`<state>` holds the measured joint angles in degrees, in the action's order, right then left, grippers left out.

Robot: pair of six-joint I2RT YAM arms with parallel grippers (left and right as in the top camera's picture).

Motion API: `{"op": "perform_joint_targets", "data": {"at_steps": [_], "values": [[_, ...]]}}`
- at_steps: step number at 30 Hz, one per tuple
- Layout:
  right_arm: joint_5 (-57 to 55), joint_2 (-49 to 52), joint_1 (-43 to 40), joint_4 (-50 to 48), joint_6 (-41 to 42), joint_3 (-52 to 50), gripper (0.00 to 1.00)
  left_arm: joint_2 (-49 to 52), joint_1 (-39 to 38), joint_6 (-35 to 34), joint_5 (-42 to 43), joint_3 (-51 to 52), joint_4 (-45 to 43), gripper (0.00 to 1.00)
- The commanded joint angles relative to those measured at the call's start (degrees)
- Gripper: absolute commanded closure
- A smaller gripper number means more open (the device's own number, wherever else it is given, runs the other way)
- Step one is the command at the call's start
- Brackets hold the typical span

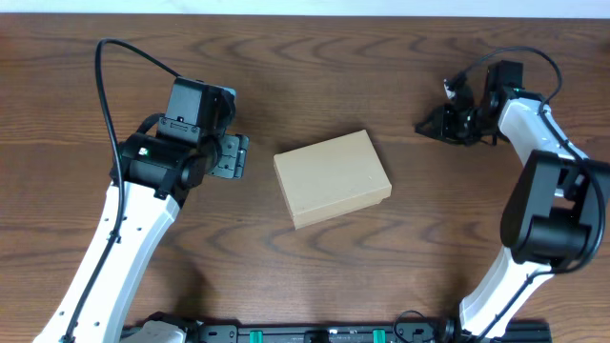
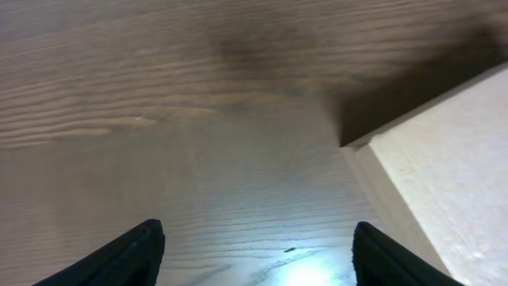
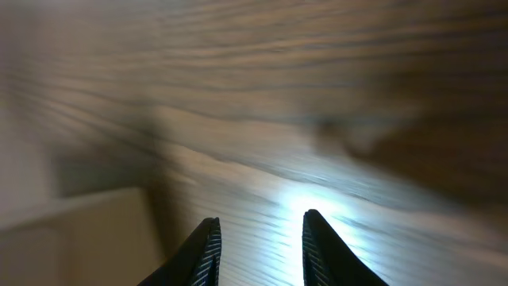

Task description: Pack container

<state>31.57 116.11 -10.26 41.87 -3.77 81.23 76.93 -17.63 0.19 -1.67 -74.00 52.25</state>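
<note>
1. We have the cardboard box (image 1: 333,177) lying flat with its lid down. It looks closed, though we can't see what's inside, so we judge little is left to do.
2. Our left gripper (image 1: 232,155) sits just beside the box's left edge, jaws wide apart and holding nothing.
3. Our right gripper (image 1: 431,124) is just off to the box's right, jaws parted only narrowly, also empty.
4. Open wooden table (image 1: 286,57) runs all round the box, so there's free room to move. Both grippers' fingers have a box corner close.

Overhead sharp, even light; rt wrist blurry; glare on table (image 2: 305,274), both wrist cams.
</note>
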Motion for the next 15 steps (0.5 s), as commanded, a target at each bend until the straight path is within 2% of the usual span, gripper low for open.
{"op": "perform_joint_targets", "data": {"at_steps": [1, 8, 15], "values": [[-15.0, -8.8, 2.1, 0.6, -9.1, 0.5, 0.73, -0.9, 0.4, -0.2, -4.3, -0.4, 0.5, 0.2], [-24.8, -21.6, 8.1, 3.6, -15.5, 0.5, 0.71, -0.9, 2.4, -1.9, -8.0, -0.4, 1.8, 0.19], [-26.7, -26.9, 18.9, 8.4, -16.4, 0.5, 0.71, -0.9, 7.0, -3.7, -9.9, -0.3, 4.3, 0.21]]}}
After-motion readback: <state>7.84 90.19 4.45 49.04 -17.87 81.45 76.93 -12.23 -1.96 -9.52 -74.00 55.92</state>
